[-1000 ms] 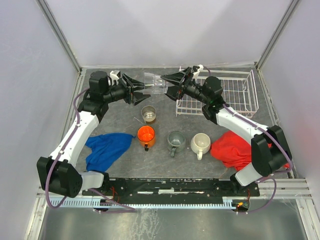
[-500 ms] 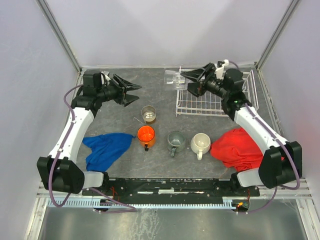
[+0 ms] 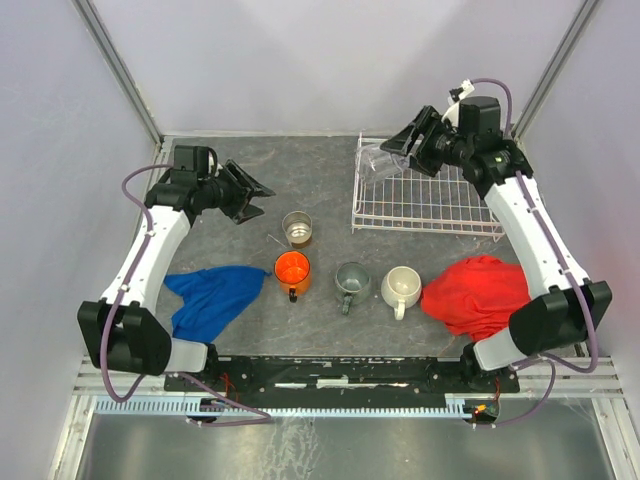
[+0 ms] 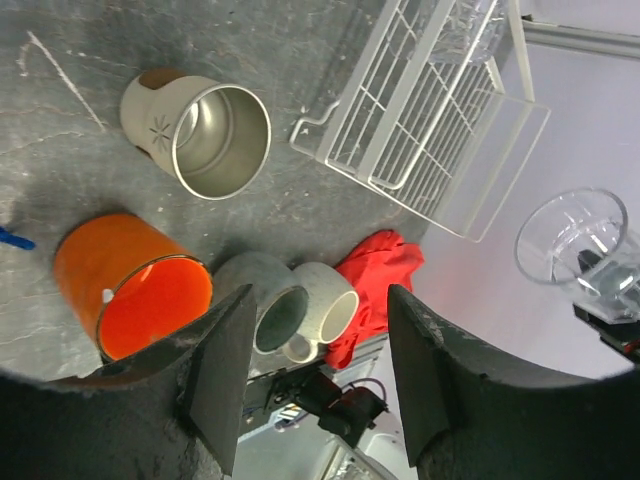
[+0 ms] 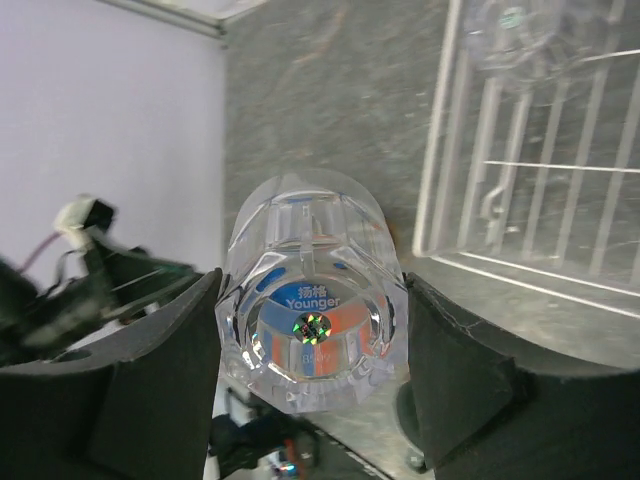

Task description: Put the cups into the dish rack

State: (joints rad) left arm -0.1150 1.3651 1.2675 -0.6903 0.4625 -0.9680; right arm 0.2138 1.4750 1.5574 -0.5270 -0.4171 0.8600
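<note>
My right gripper [image 3: 402, 152] is shut on a clear glass tumbler [image 3: 374, 160] and holds it on its side in the air over the far left corner of the white wire dish rack [image 3: 430, 212]. In the right wrist view the tumbler [image 5: 312, 290] sits base-on between the fingers [image 5: 150, 380]. A second clear tumbler [image 5: 520, 30] lies in the rack [image 5: 540, 170]. My left gripper [image 3: 256, 196] is open and empty, left of the tan metallic cup [image 3: 297, 228]. The orange mug [image 3: 292, 270], grey-green mug [image 3: 352, 281] and cream-white mug [image 3: 401, 286] stand in a row on the table.
A blue cloth [image 3: 215, 295] lies at the front left and a red cloth [image 3: 475, 292] at the front right, just before the rack. White walls enclose the table at the back and sides.
The tumbler was between both grippers; the left gripper let go and drew back left. The right gripper carried the tumbler right and back to the rack's far left corner.
</note>
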